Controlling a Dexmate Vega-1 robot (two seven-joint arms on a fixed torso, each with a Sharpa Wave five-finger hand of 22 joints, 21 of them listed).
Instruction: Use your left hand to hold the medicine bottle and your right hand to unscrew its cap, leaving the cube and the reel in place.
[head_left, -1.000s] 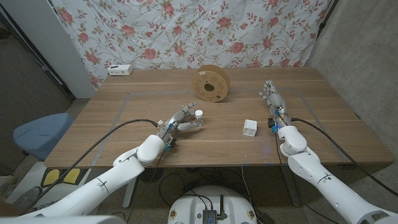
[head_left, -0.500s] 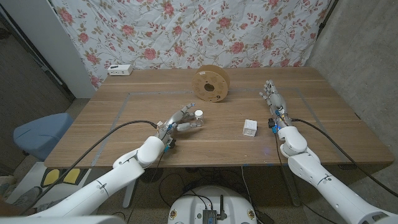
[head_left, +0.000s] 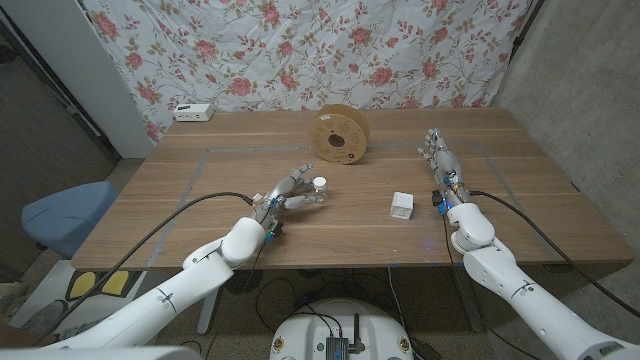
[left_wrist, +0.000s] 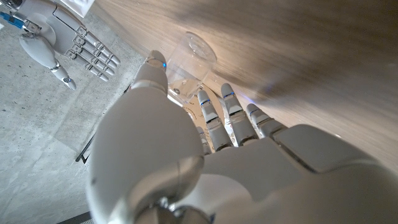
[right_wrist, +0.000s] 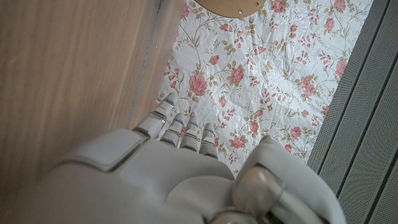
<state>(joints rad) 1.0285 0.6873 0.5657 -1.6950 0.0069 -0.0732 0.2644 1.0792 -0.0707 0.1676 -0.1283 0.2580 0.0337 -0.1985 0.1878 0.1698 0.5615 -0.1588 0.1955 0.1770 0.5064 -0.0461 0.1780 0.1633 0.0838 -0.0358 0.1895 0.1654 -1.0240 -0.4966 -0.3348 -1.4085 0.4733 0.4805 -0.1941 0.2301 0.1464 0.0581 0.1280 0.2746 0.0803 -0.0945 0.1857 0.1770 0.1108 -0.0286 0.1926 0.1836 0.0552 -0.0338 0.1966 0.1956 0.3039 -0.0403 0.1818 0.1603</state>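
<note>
The medicine bottle (head_left: 320, 189), clear with a white cap, stands upright on the table left of centre. My left hand (head_left: 287, 194) reaches it from the near left, thumb on one side and fingers on the other. In the left wrist view the bottle (left_wrist: 188, 60) stands just past the fingertips (left_wrist: 209, 106), and no firm grip shows. My right hand (head_left: 441, 160) waits at the right of the table, fingers straight and apart, holding nothing. The white cube (head_left: 402, 206) lies between the two hands. The wooden reel (head_left: 340, 137) stands on its edge behind the bottle.
A white box (head_left: 192, 112) sits at the table's (head_left: 200, 200) far left corner. A flowered curtain (head_left: 300, 50) hangs behind the table, and a blue chair (head_left: 65, 215) stands off its left side. My right hand (left_wrist: 62, 43) is also seen in the left wrist view.
</note>
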